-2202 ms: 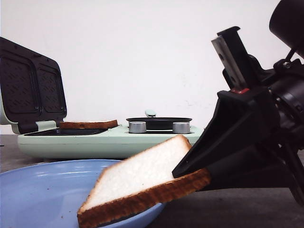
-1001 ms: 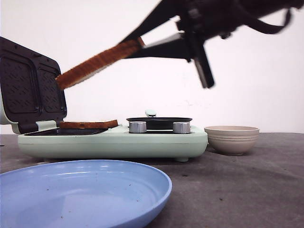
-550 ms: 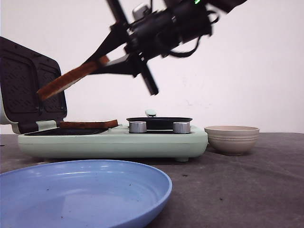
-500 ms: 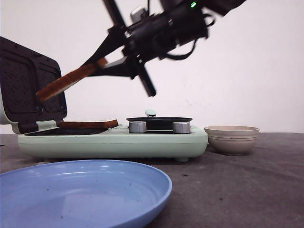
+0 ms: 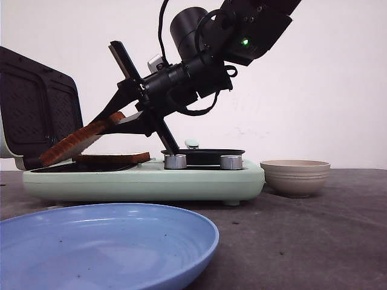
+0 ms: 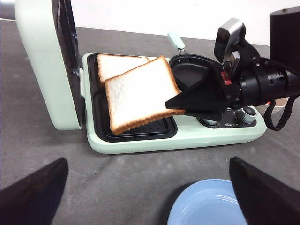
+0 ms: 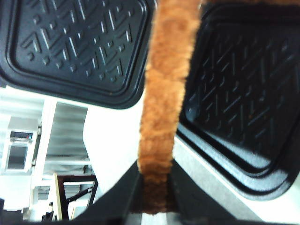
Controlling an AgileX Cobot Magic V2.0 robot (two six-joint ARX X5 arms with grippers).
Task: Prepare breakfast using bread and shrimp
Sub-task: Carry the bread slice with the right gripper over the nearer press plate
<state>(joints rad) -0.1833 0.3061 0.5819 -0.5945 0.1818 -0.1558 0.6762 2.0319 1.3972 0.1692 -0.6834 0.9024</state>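
My right gripper [image 5: 109, 121] is shut on one corner of a bread slice [image 5: 72, 142] and holds it tilted, low end toward the open lid, over the mint-green sandwich maker [image 5: 145, 181]. In the left wrist view this slice [image 6: 138, 96] hangs over the near black tray. A second slice [image 6: 117, 65] lies flat in the far tray. The right wrist view shows the brown crust [image 7: 164, 93] pinched between the fingers of the right gripper [image 7: 157, 197]. My left gripper [image 6: 147, 160] is wide open above the table, holding nothing. The shrimp are out of view.
The maker's lid [image 5: 36, 109] stands open at the left. A small black pan [image 5: 202, 154] and two knobs sit on its right half. A blue plate [image 5: 103, 248] lies in front, and a beige ribbed bowl [image 5: 295, 176] stands to the right, its inside hidden.
The right arm lifted the slice off the blue plate, carried it left over the maker, and has now lowered it close to the near tray. The plate is bare.
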